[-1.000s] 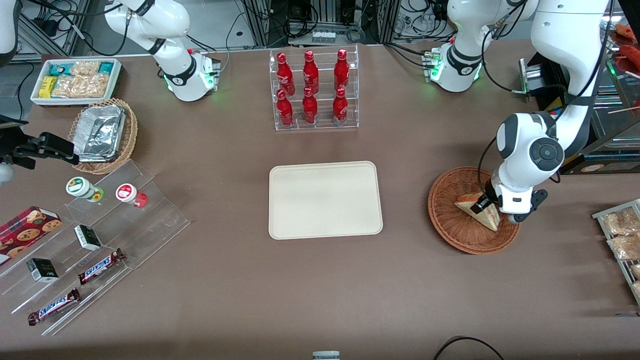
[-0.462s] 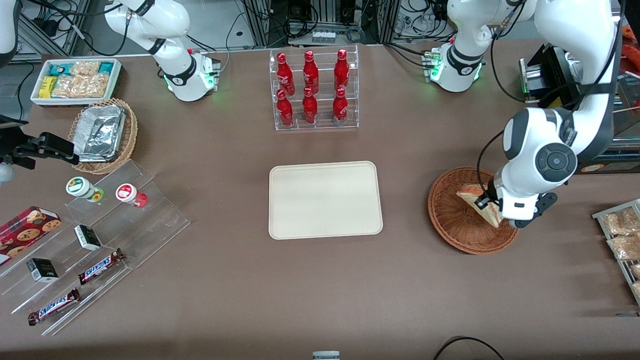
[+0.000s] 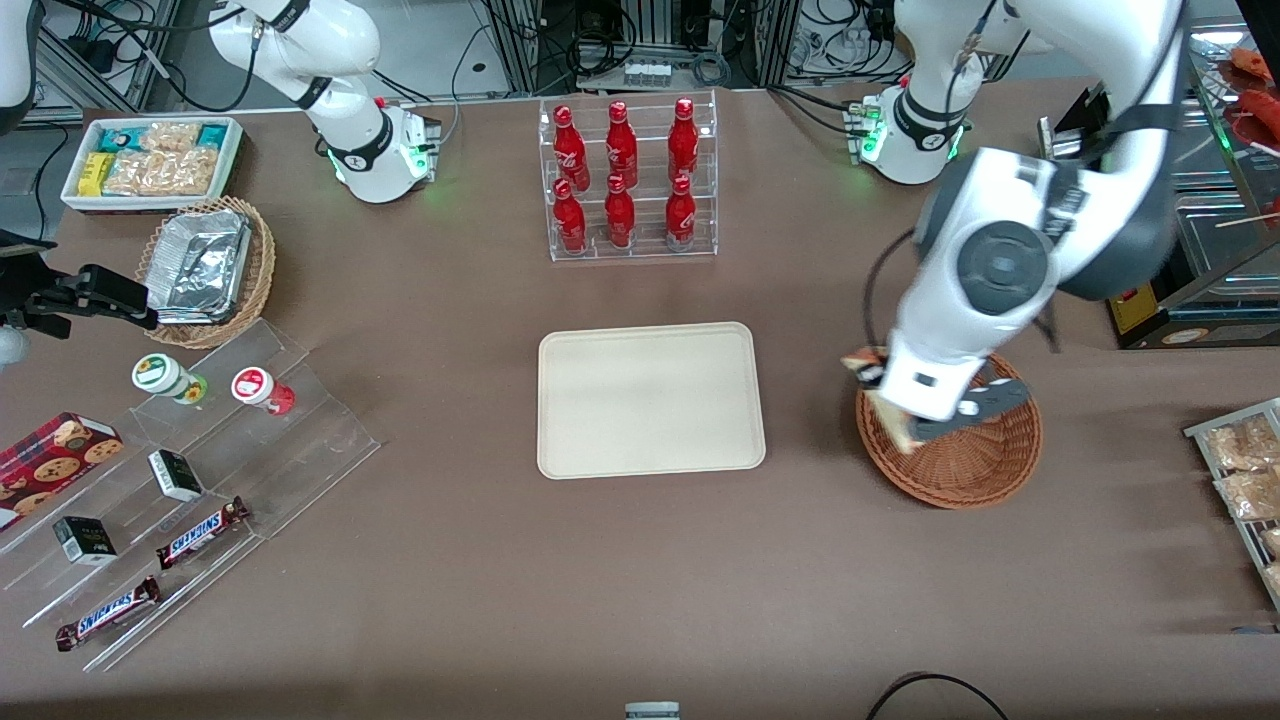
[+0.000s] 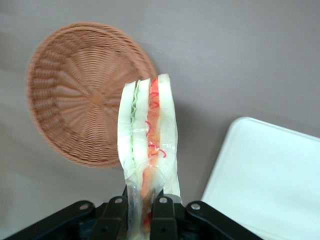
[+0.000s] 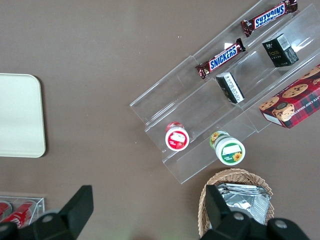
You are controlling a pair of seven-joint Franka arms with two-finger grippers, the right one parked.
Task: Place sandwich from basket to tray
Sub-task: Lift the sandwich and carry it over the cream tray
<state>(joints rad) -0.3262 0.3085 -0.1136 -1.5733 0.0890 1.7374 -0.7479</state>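
Observation:
My left gripper point(image 4: 140, 210) is shut on the sandwich point(image 4: 147, 130), a wrapped wedge of white bread with red and green filling. In the front view the gripper point(image 3: 885, 385) holds the sandwich point(image 3: 862, 360) lifted above the rim of the reddish-brown wicker basket point(image 3: 975, 465), on the side toward the tray. The basket point(image 4: 75, 95) is empty in the wrist view. The cream-beige tray point(image 3: 650, 400) lies flat at the table's middle, empty; its corner also shows in the wrist view point(image 4: 270, 175).
A clear rack of red bottles point(image 3: 625, 180) stands farther from the front camera than the tray. A tan foil-lined basket point(image 3: 205, 270), a white snack bin point(image 3: 150, 160) and a clear stepped shelf point(image 3: 190, 480) lie toward the parked arm's end. A snack rack point(image 3: 1245, 480) is beside the basket.
The gripper has lifted the sandwich out of the basket and carried it toward the tray; the arm's wrist has swung over the basket.

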